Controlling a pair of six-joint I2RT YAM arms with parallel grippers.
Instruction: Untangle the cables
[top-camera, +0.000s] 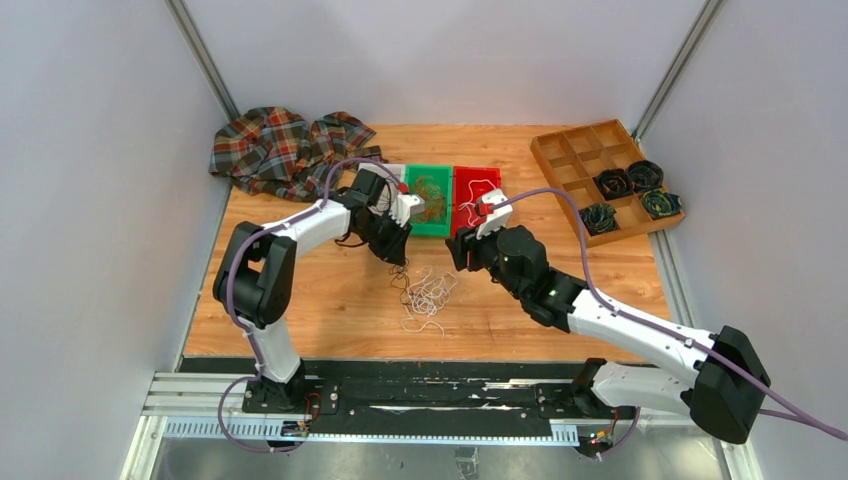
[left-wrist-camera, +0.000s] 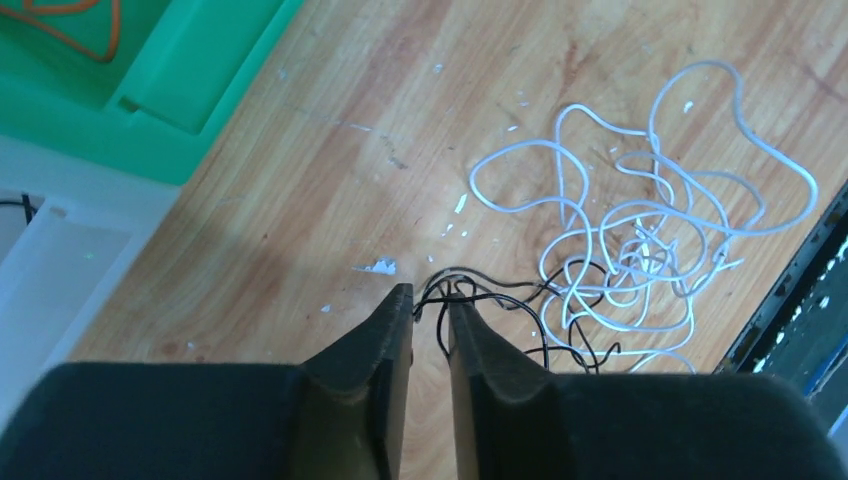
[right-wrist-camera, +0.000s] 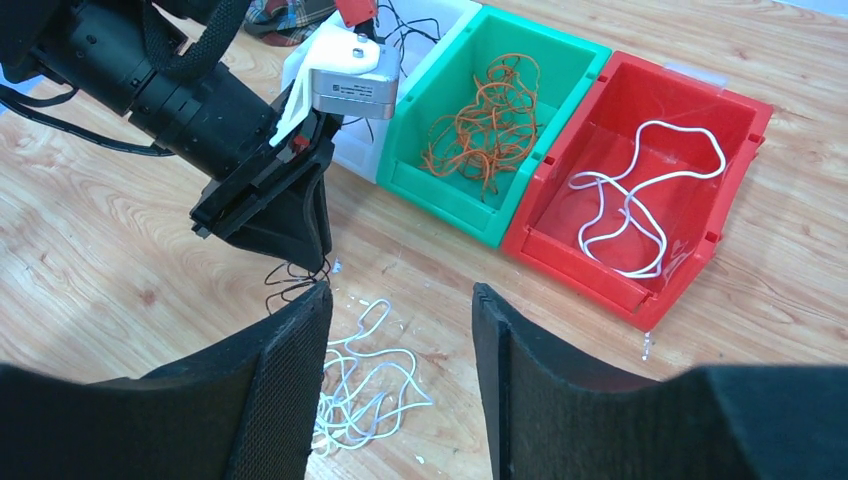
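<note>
— Largest things first?

— Wooden table (top-camera: 330, 300), beneath both grippers. Plaid cloth (top-camera: 275, 150), crumpled, well apart from the left gripper (left-wrist-camera: 428, 298), off to its far left. Wooden tray (top-camera: 575, 150) with compartments, dark coils (top-camera: 625, 185) in four of them, well apart from the right gripper (right-wrist-camera: 400, 290), off to its far right.

— And the bins?

— Three side by side, just ahead of the right gripper. Red bin (right-wrist-camera: 580, 262) ahead and to the right, green bin (right-wrist-camera: 440, 192) in the middle, white bin (left-wrist-camera: 70, 250) closest to the left gripper.

— Grippers themselves?

— Left: pointed down at the table, jaws only a narrow slit apart. Black strand running into that slit, gap plainly wider than the strand, nothing clamped. Right: spread wide, nothing between the fingers, hanging just beside the left one.

— Cables?

— White cables (left-wrist-camera: 640, 255): loose tangle flat on the table, just past the left fingertips, beneath the right gripper's left finger. Black cable (left-wrist-camera: 500, 283): looping at the left fingertips, overlapping the white tangle. Orange cables (right-wrist-camera: 490, 120): bunched in the green bin. Single white cable (right-wrist-camera: 625, 205): coiled in the red bin.
</note>
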